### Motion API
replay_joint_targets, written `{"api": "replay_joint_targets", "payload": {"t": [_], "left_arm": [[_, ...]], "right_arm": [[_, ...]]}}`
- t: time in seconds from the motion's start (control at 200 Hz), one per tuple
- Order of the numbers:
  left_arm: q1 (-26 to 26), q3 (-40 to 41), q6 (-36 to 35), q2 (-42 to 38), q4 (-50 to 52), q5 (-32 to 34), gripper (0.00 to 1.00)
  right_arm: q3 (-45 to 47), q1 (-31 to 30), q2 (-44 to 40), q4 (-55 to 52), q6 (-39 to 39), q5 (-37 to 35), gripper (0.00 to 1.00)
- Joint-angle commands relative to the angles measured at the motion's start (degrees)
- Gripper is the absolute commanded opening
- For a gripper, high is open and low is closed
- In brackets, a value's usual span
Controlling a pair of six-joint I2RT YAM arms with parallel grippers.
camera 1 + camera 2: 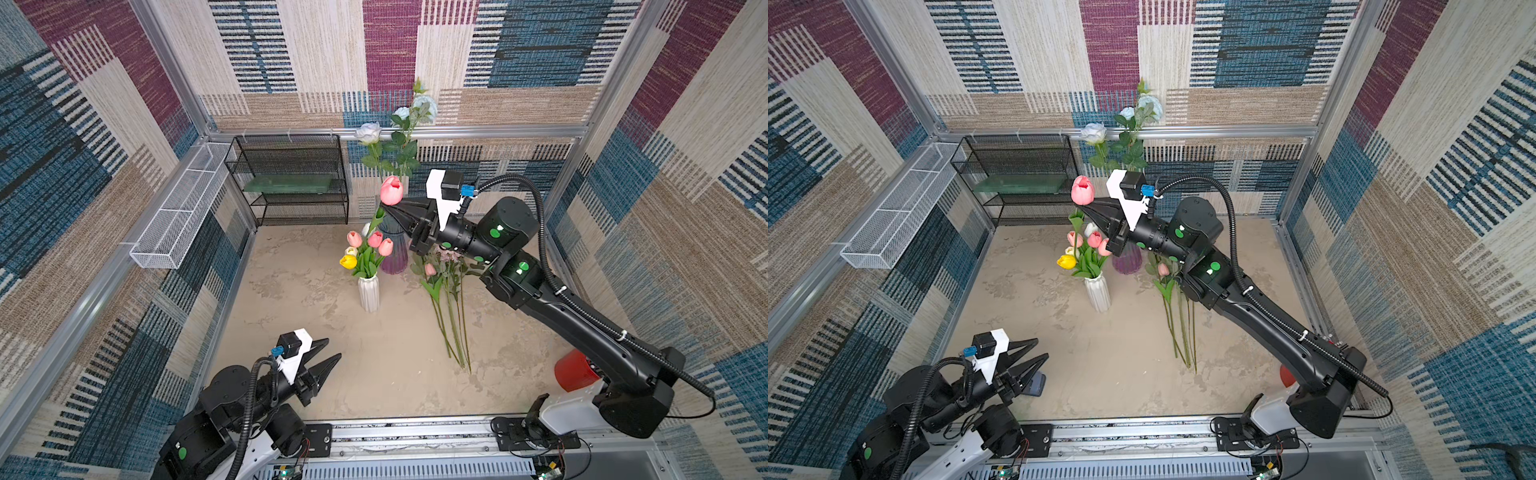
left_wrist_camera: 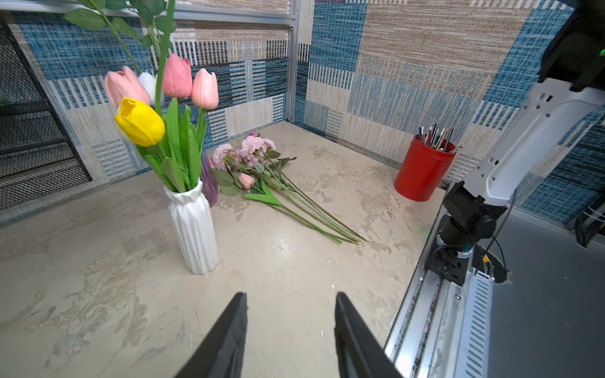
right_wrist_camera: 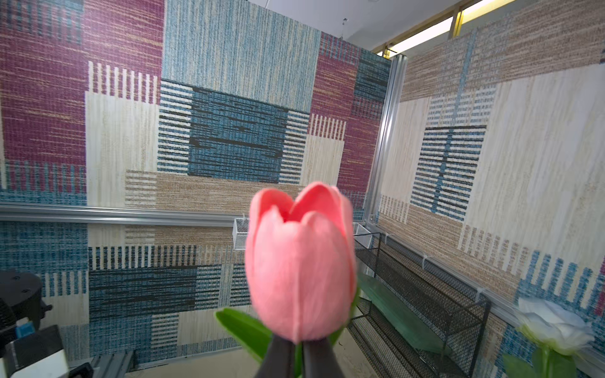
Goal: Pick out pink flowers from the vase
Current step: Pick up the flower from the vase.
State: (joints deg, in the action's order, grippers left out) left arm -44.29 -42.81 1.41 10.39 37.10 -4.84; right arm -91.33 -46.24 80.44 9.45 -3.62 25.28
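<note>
Above tabletop (image 1: 374, 374), right hand (image 1: 385, 207) tight on tulip (image 1: 391, 190)

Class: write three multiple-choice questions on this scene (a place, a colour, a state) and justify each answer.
1. Where do the loose pink flowers lie?
A. on the table
B. on a shelf
C. in a cup
2. What colour is the tulip at the right gripper?
A. yellow
B. pink
C. white
3. How do the left gripper jaws stand?
A. shut on a stem
B. shut on a vase
C. open, empty
Answers:
1 A: their stems lie flat on it.
2 B: its pink bloom sits just above the shut jaws.
3 C: bare table shows between them.
</note>
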Motion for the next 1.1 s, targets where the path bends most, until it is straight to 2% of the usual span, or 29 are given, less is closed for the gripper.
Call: {"api": "replay_joint_targets", "payload": {"t": [0.0, 0.25, 0.391, 0.561, 0.706, 1.007, 1.062, 1.092], "left_arm": [[0.08, -2.13, -4.42, 3.34, -3.11, -0.48, 0.47], [0.08, -5.62, -10.09, 13.45, -7.69, -2.93, 0.62], [0.08, -5.11, -13.07, 18.17, -11.46, -4.95, 0.63], [0.08, -4.22, -14.61, 22.92, -16.09, -11.88, 0.62], [0.08, -4.69, -16.45, 26.67, -17.76, -19.00, 0.58], [0.08, -5.83, -17.49, 31.55, -20.03, -23.92, 0.48], [0.11, -5.89, -17.41, 32.35, -19.96, -24.44, 0.43], [0.08, -5.93, -17.42, 32.68, -19.97, -24.82, 0.36]], "right_arm": [[1.22, -1.26, -2.64, -1.43, -0.44, -0.07, 0.06], [9.84, -3.81, -10.40, -2.12, -0.94, 0.34, 0.06], [15.78, -4.12, -15.32, -1.29, -1.04, 2.29, 0.06], [21.13, -4.45, -20.18, -1.19, -0.33, 4.26, 0.06], [24.17, -4.65, -23.84, -1.45, 0.17, 5.43, 0.07], [28.81, -5.00, -28.61, -0.93, 2.36, 7.84, 0.07], [29.68, -5.16, -29.20, -0.28, 2.70, 8.03, 0.07], [30.04, -5.18, -29.46, -0.18, 2.81, 7.88, 0.07]]}}
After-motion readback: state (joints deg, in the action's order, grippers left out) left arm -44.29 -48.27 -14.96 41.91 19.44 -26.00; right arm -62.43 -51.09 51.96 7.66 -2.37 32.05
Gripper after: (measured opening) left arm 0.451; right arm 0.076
